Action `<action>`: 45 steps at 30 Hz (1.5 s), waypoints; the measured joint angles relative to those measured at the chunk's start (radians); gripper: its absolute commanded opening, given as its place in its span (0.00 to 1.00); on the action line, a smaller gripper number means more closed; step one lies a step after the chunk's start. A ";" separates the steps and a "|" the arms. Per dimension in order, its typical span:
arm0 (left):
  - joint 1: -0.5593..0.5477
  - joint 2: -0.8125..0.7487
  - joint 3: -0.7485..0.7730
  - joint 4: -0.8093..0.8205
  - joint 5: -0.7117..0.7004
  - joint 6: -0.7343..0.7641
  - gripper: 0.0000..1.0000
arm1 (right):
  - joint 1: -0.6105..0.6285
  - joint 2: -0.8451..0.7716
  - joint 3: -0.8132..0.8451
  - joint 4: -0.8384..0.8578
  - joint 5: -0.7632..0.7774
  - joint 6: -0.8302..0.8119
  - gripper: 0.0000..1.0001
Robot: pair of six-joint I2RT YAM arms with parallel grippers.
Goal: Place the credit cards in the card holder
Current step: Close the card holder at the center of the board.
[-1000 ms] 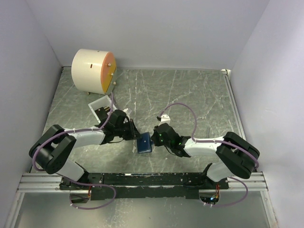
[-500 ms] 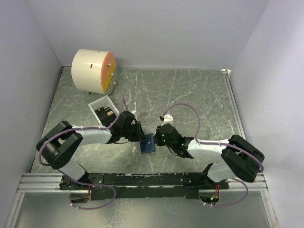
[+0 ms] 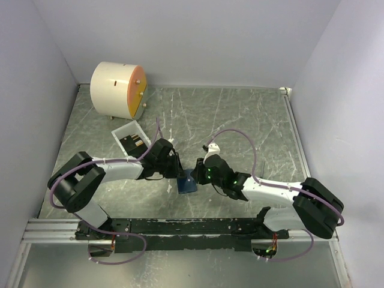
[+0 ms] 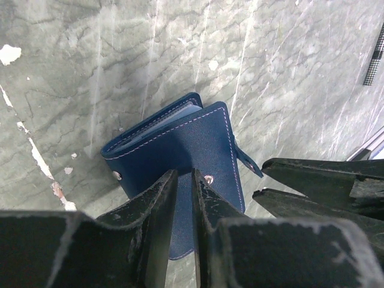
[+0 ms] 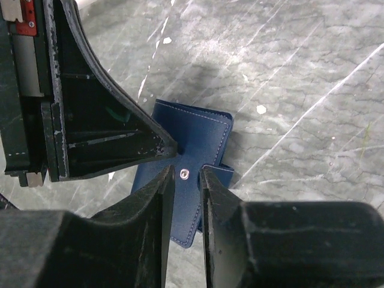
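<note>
Two-sided approach over holder (image 3: 186,183), folded on table (image 3: 252,120): left gripper (image 4: 185,175) and right gripper (image 5: 187,172) above it, both narrowly parted, nothing visibly clamped, likely to pry it open. Left of it, in tray (image 3: 119,129), apparently cards (image 3: 133,143).

Navy card holder (image 4: 180,144) — pale stitching — on grey-green marbled table (image 4: 72,60), seemingly scratched.

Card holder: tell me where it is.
In the top view the card holder lies front-centre, right between the left gripper and the right gripper.
</note>
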 measured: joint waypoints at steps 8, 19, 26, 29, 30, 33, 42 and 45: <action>0.000 0.000 0.005 -0.009 -0.009 -0.003 0.31 | -0.050 -0.030 0.012 -0.051 -0.046 0.016 0.29; -0.009 -0.051 0.005 -0.066 -0.055 -0.011 0.33 | -0.238 -0.037 -0.005 -0.045 -0.283 0.060 0.26; -0.012 -0.107 -0.042 -0.066 -0.036 -0.043 0.22 | -0.264 -0.027 -0.049 -0.021 -0.355 0.088 0.24; -0.012 -0.087 -0.056 -0.056 -0.019 -0.050 0.22 | -0.270 -0.008 -0.058 0.001 -0.382 0.098 0.24; -0.012 -0.075 -0.054 -0.047 -0.013 -0.050 0.22 | -0.273 -0.003 -0.060 0.008 -0.389 0.101 0.23; -0.011 -0.035 -0.034 -0.029 0.003 -0.051 0.22 | -0.280 0.001 -0.069 0.025 -0.405 0.108 0.22; -0.013 0.014 0.007 -0.021 0.015 -0.052 0.22 | -0.315 0.035 -0.070 0.062 -0.444 0.109 0.17; -0.013 0.014 0.008 -0.023 0.014 -0.052 0.23 | -0.330 0.050 -0.070 0.079 -0.460 0.107 0.19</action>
